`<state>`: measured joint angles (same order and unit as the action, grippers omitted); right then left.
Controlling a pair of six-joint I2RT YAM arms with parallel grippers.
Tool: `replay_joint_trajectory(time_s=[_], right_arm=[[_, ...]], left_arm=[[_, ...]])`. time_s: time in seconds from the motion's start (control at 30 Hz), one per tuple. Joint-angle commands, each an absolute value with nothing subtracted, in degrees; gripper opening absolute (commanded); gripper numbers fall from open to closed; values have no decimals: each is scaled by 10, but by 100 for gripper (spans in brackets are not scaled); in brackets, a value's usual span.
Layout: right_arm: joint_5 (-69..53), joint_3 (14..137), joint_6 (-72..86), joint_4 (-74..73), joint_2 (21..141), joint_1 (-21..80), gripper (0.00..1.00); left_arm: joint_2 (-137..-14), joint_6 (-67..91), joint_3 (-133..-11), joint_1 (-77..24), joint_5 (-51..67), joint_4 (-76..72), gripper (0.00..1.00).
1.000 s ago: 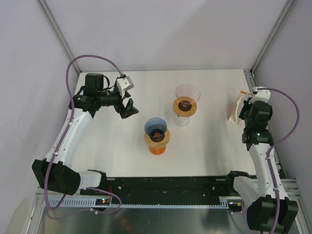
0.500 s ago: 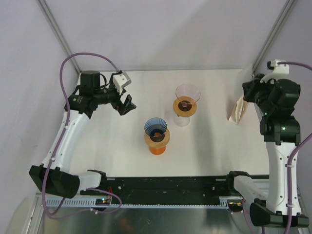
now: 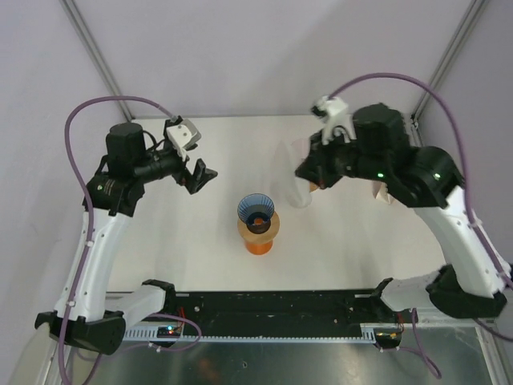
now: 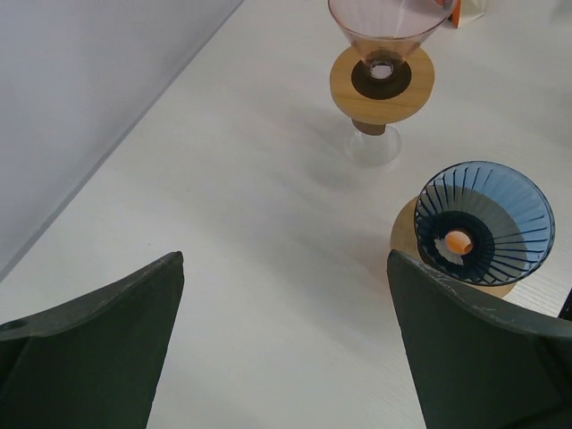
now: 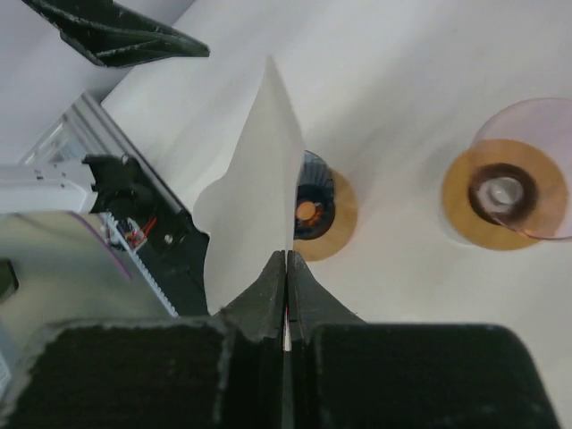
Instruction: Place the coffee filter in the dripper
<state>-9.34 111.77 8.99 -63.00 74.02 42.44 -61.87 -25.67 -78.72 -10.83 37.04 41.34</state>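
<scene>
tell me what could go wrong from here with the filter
1. The right gripper pinches the coffee filter by one edge, folded flat, so it may land closed instead of seating in a cone.
2. The right arm hangs over the pink dripper, which stands on a narrow glass foot and could be knocked over.

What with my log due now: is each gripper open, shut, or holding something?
Left gripper: open, holding nothing.
Right gripper: shut on the coffee filter.
</scene>
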Motion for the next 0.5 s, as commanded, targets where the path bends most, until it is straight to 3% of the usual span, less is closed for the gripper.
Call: replay_joint_trajectory(time_s=[0.0, 0.23, 0.47], right_arm=[[-45, 1223, 82, -732, 827, 501, 0], [-85, 1293, 84, -780, 912, 525, 0], [-103, 1298, 80, -792, 948, 521, 0]], left_arm=[[-590, -237, -803, -106, 364, 423, 100], [-571, -245, -829, -143, 387, 446, 97], [-605, -402, -926, -297, 416, 547, 96]])
